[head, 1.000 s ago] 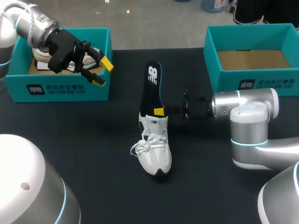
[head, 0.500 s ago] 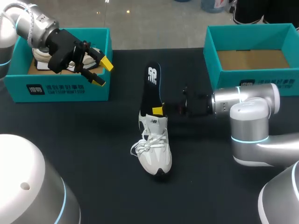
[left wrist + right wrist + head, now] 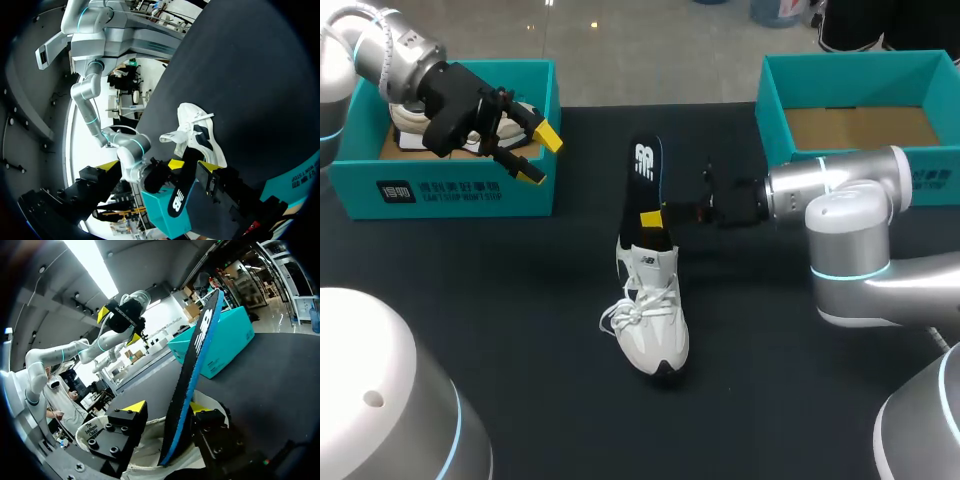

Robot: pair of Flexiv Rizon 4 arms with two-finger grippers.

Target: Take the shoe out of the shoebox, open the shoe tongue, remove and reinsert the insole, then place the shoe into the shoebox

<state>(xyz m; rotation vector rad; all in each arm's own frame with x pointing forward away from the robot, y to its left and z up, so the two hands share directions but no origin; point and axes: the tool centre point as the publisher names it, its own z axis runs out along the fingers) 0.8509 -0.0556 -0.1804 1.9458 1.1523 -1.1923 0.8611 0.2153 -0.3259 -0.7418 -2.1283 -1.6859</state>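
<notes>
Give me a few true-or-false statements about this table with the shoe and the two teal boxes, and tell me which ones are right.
1. The black insole sticks out of the white shoe. True.
2. The white shoe lies inside a box. False: it lies on the black table, between the two boxes.
3. The right teal box holds a shoe. False: only its bare cardboard floor shows.
4. The left gripper hangs open at the left teal box, holding nothing. True.
5. The right gripper is at the shoe's toe. False: it is at the insole, above the shoe's heel end.
</notes>
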